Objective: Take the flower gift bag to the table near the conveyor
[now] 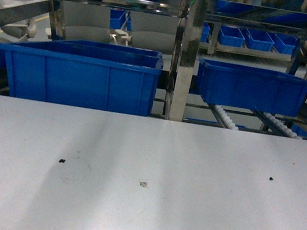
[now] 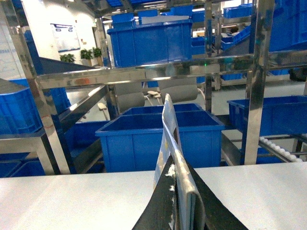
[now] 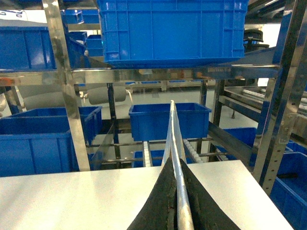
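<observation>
While the head view takes in only the white surface (image 1: 184,213) and the racking behind it, both wrist views show a thin flat sheet standing upright, edge-on, between dark fingers. In the left wrist view the left hand (image 2: 184,213) is clenched on the flower gift bag (image 2: 168,129). The black fingers (image 2: 160,213) press in from either side, and the bag's pale, blue-tinted edge rises straight up from them. In the right wrist view the right hand (image 3: 177,203) is likewise clamped on a narrow pale edge (image 3: 172,129), with its fingers (image 3: 160,206) tight against it. Whether this is the same bag I cannot tell, and no flower print can be made out from this angle. The bag is seen only by the wrist cameras, held above the near part of the surface and facing the conveyor (image 1: 184,67).

Beyond the far edge of the surface stands the conveyor's shiny steel frame, with white rollers (image 1: 226,118) on a sloping track to the right of its middle post. A large blue bin (image 1: 81,74) sits on the left of the post and a second blue bin (image 1: 251,87) on the right, above the rollers. Smaller blue bins (image 1: 256,39) line a shelf farther back. On the surface lie two dark specks (image 1: 62,160), well apart, and a small pale mark (image 1: 143,183) between them.
</observation>
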